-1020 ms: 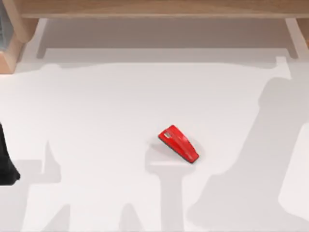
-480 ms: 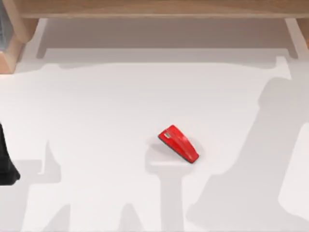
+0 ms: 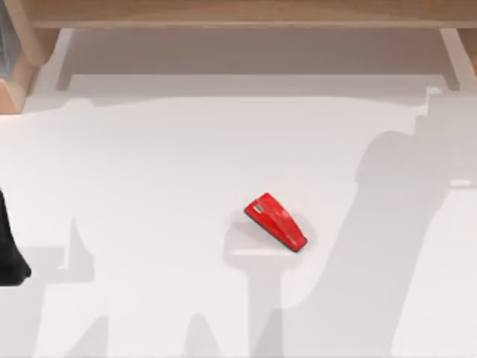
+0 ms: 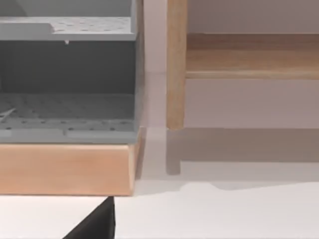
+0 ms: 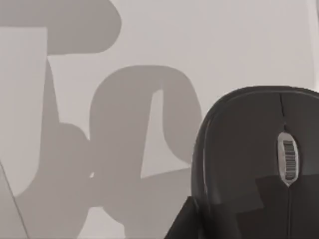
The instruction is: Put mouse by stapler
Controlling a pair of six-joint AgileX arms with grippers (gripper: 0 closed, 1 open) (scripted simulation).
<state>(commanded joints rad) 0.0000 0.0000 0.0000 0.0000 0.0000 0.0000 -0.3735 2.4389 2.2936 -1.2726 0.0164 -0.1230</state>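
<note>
The mouse [image 5: 264, 159] lies close under the right wrist camera, scroll wheel visible; whether the right arm's fingers grip it I cannot tell. The stapler [image 3: 276, 221] lies mid-tabletop, long axis diagonal.

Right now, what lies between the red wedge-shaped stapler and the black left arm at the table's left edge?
Nothing: the top view shows bare white table between stapler and left arm.

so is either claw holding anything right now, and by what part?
Cannot be told. The dark grey rounded plastic mouse sits close under the right wrist camera, but no grip on it shows. The red wedge-shaped stapler lies free on the white table.
</note>
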